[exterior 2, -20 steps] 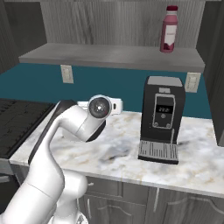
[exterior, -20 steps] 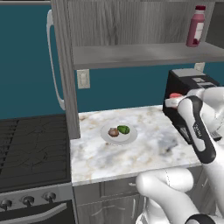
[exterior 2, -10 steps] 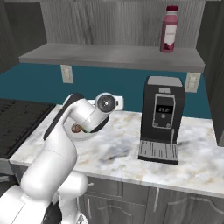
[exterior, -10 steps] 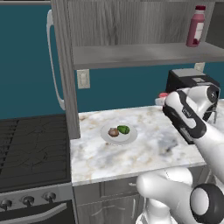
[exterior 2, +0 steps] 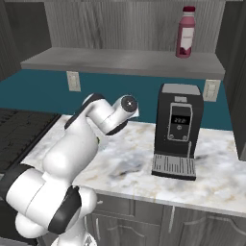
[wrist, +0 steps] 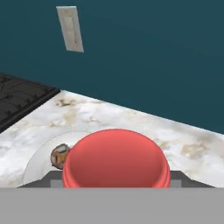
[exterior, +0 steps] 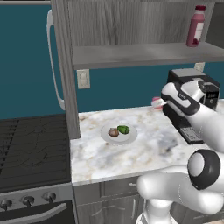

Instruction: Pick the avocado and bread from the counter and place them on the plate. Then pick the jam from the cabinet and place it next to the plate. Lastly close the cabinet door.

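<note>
Above the marbled worktop (exterior: 131,153), right of the plate (exterior: 108,136), the jaws grip the jam (wrist: 116,159), its pinkish lid (exterior: 156,102) showing beside the arm in the left base view. On the plate the bread (exterior: 113,131) and the avocado (exterior: 124,129) lie touching. A dark-red bottle (exterior: 195,27) stands on the cabinet (exterior: 131,54) shelf.

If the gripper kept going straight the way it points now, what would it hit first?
Probably the plate on the counter: the hand view looks past the held jam toward it. Depth is unclear.
</note>
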You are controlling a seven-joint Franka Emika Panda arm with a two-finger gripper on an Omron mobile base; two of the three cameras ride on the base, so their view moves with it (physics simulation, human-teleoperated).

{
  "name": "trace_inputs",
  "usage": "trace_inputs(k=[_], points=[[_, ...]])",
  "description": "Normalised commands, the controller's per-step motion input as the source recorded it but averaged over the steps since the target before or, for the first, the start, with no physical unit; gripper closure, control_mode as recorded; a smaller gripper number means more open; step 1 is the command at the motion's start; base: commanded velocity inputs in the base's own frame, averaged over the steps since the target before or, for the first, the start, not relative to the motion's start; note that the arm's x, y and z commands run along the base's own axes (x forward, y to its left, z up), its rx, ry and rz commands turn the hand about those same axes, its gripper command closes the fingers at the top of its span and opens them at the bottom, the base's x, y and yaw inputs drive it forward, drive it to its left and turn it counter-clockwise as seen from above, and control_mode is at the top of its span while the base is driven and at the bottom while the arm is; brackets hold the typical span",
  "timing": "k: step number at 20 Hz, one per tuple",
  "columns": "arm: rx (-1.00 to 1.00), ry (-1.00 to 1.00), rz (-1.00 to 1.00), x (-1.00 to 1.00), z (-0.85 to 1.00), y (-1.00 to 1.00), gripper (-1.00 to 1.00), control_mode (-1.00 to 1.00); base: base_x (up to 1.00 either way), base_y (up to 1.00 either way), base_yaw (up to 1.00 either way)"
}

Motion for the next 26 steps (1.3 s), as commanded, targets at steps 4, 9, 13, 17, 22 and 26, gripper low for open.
trace_inputs(k=[4, 9, 13, 17, 22, 26], points=[[-0.03, 0.06, 0.21, 0.11, -0.48, 0.0, 1.0, -1.0, 0.0, 0.0, 0.0], [-0.01, 0.02, 0.15, 0.01, -0.42, 0.03, 1.0, -1.0, 0.0, 0.0, 0.0], [0.0, -0.01, 0.01, 0.0, -0.2, 0.15, 1.0, -1.0, 0.0, 0.0, 0.0], [0.0, -0.08, 0.0, 0.0, -0.19, 0.19, 1.0, -1.0, 0.0, 0.0, 0.0], [0.0, -0.04, 0.0, 0.0, -0.28, 0.12, 1.0, -1.0, 0.0, 0.0, 0.0], [0.0, -0.01, 0.0, 0.0, -0.39, 0.08, 1.0, -1.0, 0.0, 0.0, 0.0]])
